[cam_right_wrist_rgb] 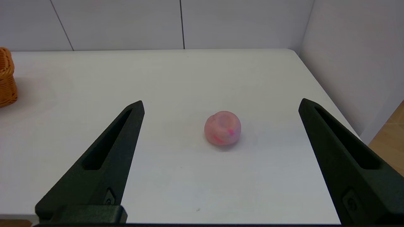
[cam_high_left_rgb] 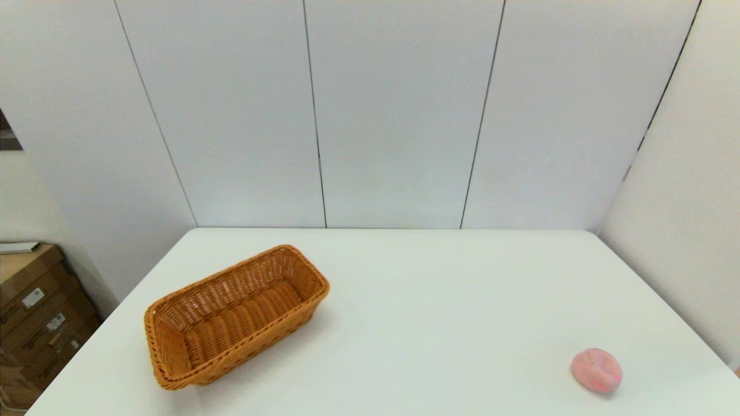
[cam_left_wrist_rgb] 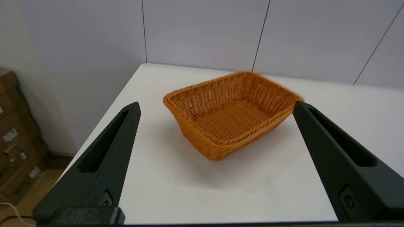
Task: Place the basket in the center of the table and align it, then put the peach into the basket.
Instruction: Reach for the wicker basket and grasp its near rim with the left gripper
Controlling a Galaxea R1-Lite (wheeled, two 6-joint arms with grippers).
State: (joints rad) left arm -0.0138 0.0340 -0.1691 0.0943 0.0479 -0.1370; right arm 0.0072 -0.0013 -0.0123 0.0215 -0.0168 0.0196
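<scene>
Basket point(cam_high_left_rgb: 234, 315) sits lower left of the head frame, on the table point(cam_high_left_rgb: 416, 300), set at a slant. Peach point(cam_high_left_rgb: 596, 370) lies lower right, on the table, well apart from basket. Cardboard boxes point(cam_high_left_rgb: 34, 312) far left edge, beside table.

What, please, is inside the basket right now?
Nothing: the basket shows only its bare woven floor. Its near wall hides a strip of the floor. The peach lies apart on the table.

Slotted matte-black tapered pincer fingers point(cam_left_wrist_rgb: 110, 148)
</scene>
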